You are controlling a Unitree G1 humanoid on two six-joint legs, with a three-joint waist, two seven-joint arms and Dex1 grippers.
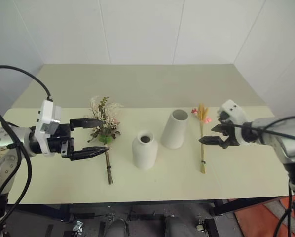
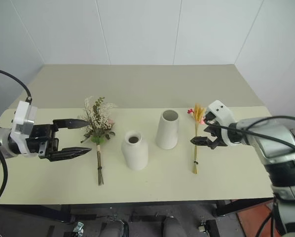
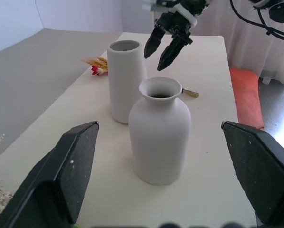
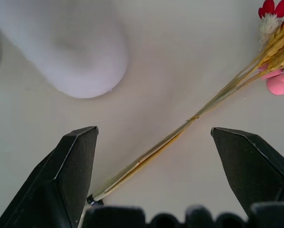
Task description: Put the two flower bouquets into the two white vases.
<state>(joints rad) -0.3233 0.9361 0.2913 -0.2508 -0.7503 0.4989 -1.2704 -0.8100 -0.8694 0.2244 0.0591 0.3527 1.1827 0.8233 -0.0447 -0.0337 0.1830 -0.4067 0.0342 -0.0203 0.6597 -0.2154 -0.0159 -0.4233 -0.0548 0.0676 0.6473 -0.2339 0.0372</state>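
The bushy flower bouquet point(image 1: 106, 129) lies on the table at the left, stems toward the front edge. My left gripper point(image 1: 104, 137) hovers open just left of it, both fingers pointing toward the vases. In the middle stand the two white vases, both upright: a short bottle-shaped one point(image 1: 145, 149) and a taller tapered one point(image 1: 175, 129). To their right lies the thin orange-yellow bouquet point(image 1: 202, 143). My right gripper point(image 1: 207, 134) hangs open above its stems point(image 4: 180, 130), not touching them.
The cream table point(image 1: 152, 89) runs back to a white wall, with bare room behind the vases. Its front edge is close below the bouquet stems. An orange-red object point(image 1: 266, 217) lies on the floor at the right.
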